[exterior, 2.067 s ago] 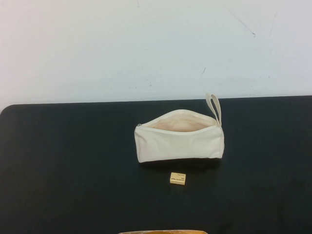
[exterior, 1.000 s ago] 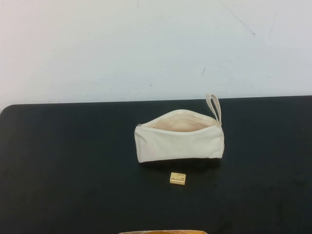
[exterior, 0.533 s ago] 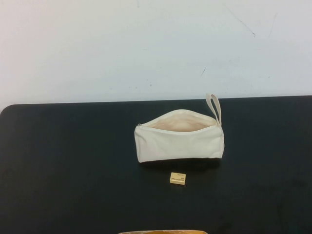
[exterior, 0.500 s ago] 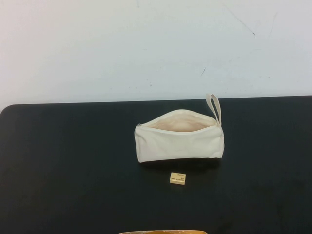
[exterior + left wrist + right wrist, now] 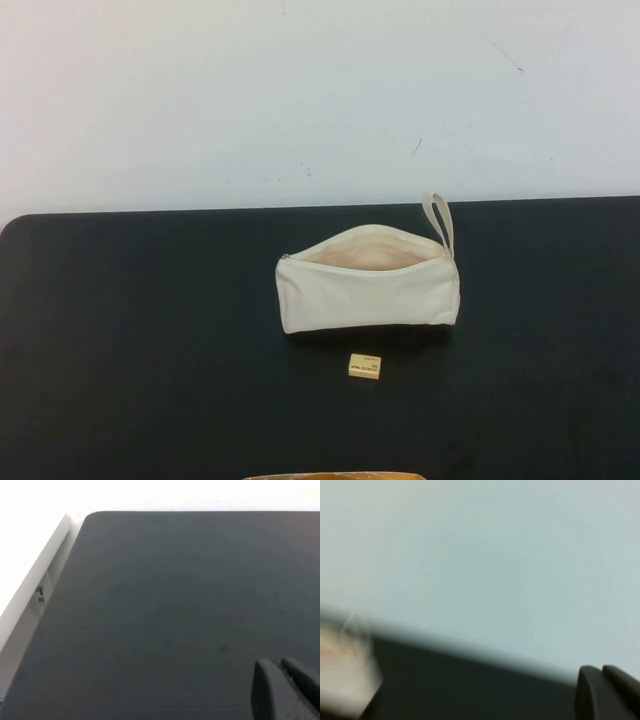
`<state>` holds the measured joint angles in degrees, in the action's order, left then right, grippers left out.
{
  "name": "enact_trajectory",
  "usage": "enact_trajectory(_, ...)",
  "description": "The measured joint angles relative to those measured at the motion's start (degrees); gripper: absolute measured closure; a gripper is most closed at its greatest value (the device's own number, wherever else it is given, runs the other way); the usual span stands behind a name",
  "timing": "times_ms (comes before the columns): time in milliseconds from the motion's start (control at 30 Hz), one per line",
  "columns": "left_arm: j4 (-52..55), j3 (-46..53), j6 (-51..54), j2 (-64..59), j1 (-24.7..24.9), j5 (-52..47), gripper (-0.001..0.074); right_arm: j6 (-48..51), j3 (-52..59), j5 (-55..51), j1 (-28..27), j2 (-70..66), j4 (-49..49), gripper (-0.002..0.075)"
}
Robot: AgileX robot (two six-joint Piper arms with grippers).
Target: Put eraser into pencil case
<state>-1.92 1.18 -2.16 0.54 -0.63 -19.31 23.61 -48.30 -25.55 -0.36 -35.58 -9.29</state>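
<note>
One eraser [image 5: 364, 367] (tiny) — one pencil case [image 5: 368, 290]

My matte black worktop [image 5: 140, 340] with rounded far corners runs up to a pale wall. Directly on it stands the cream-white fabric zip pencil case [image 5: 368, 292], oblong, mouth unzipped upward, its loop strap at my right end. Just beside its near side, apart from it, lies the tiny pale-yellow rectangular eraser [image 5: 364, 366], flat on the surface.

My left pincer [image 5: 286, 692] hangs over bare worktop; my right pincer [image 5: 606, 692] is raised beyond the pencil case's end.
</note>
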Motion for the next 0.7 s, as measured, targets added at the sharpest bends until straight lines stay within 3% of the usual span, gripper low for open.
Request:
enact_trajectory(200, 0.0, 0.0, 0.0, 0.0, 0.0, 0.0, 0.0738, 21.7, -4.5, -17.6, 0.0, -18.9, -21.7, 0.0727)
enact_trajectory(367, 0.0, 0.0, 0.0, 0.0, 0.0, 0.0, 0.0738, 34.6, -4.6, -20.5, 1.8, -32.3, -32.7, 0.0727)
enact_trajectory(467, 0.0, 0.0, 0.0, 0.0, 0.0, 0.0, 0.0738, 36.9, -4.7, -18.2, 6.8, -39.2, -33.6, 0.0727)
enact_trajectory(700, 0.0, 0.0, 0.0, 0.0, 0.0, 0.0, 0.0736, 38.5, -6.1, -7.1, 24.9, -52.9, -27.6, 0.0727)
